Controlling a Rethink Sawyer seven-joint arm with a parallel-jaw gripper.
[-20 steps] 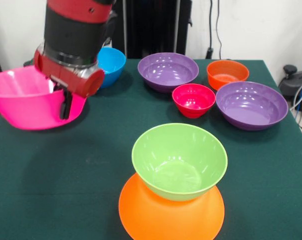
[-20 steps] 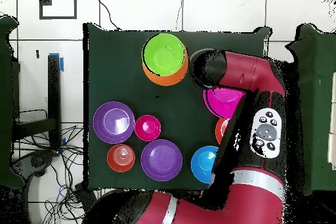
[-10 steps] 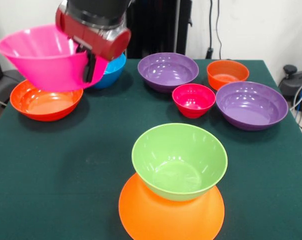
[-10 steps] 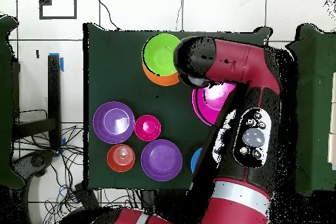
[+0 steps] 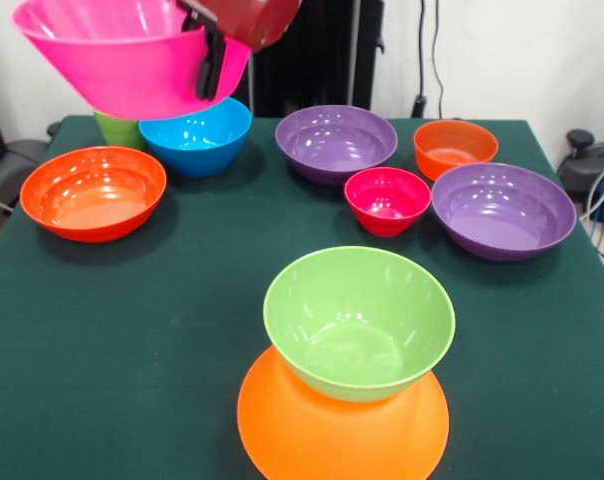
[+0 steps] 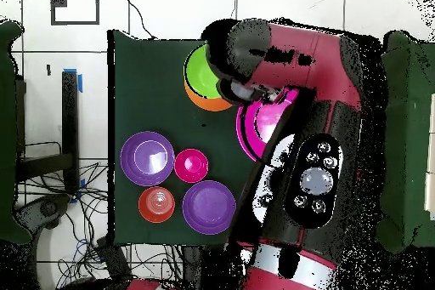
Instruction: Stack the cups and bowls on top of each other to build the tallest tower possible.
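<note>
Dark green cloth (image 5: pixel 112 340) covers the table. At the frame's bottom centre, a glossy light-green plastic bowl (image 5: pixel 359 322) sits upright on a large upturned orange bowl (image 5: pixel 342 425), the tower's start. Further back lie a magenta-red small bowl (image 5: pixel 387 199), two purple bowls (image 5: pixel 503 209), a red-orange bowl (image 5: pixel 93 192), a blue bowl (image 5: pixel 197 135) and a pale green cup (image 5: pixel 120 129). At upper left the gripper (image 5: pixel 212 62) hangs high, jaws clamped on the rim of a big pink bowl (image 5: pixel 122 55). From it, the tower lies down and to the right.
</note>
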